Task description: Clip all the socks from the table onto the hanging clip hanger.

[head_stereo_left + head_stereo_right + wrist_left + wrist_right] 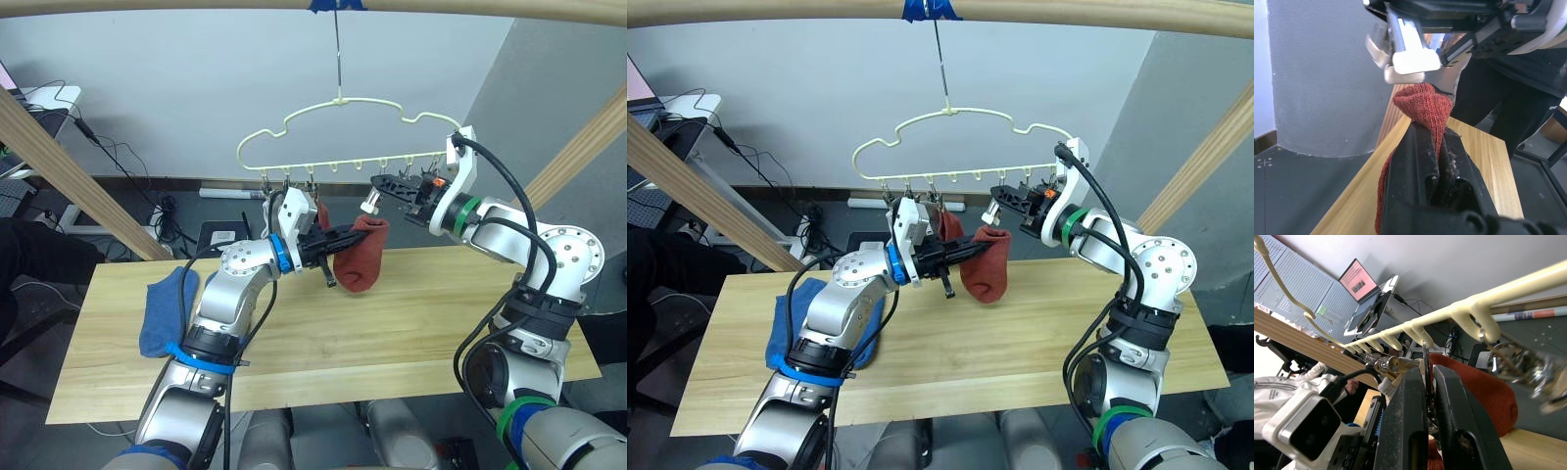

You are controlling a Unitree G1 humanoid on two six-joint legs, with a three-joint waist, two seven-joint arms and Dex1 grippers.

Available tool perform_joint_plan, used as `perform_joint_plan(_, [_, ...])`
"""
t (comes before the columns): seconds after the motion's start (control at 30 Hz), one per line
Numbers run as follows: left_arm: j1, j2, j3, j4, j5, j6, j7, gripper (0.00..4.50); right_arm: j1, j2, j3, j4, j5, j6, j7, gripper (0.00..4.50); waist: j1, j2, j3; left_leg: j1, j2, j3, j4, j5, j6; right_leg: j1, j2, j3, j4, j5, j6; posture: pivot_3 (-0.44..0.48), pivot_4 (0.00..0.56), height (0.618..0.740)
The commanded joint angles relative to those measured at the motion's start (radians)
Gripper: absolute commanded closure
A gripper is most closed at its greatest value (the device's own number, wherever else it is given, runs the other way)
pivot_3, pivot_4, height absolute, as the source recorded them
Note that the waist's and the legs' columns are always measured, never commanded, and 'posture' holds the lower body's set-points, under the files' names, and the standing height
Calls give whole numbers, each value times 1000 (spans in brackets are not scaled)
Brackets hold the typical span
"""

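Counter (411, 323), near to far: the front edge carries nothing; a blue sock (165, 311) lies crumpled near the left end, partly behind the left arm. Above the back half of the counter the left gripper (343, 237) has its fingers clamped on a rust red sock (360, 257), gripped just below the cuff, the foot hanging slack toward the wood. Just behind it a second rust red sock (948, 227) hangs from the clip hanger (323, 122). The right gripper (377, 186) has its fingers pressed together on a silver clip (1405, 56) of the lower bar; the left wrist view shows that clip directly above the bunched cuff, close but apart. Judgement: the sock is light, soft knit, it folds and droops, not slippery or fragile; best held at the cuff with a short bunched edge standing proud of the fingers, so the clip bites fabric and not the gripper. Obstacles: neighbouring clips and the hung sock crowd the target, the hanger swings freely on its hook (338, 59), and the two grippers work nearly touching. Wooden frame beams (69, 166) stand behind the back edge.
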Motion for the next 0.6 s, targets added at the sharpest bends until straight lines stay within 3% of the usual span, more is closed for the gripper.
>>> perform_joint_plan(0.03, [-27,-3,14,-1,-3,-26,-4,4489,-4,-11,7,-35,32,-2,-3,4500,0,0,0,0,0,0,0,0,0,0,0,0,0,0,0,-166,277,740])
perform_joint_plan(0.6, [-72,-9,12,36,3,-42,-1,4489,35,-54,90,-54,28,-46,29,4500,1,0,0,0,0,0,0,0,0,0,0,0,-1,0,0,-158,276,740])
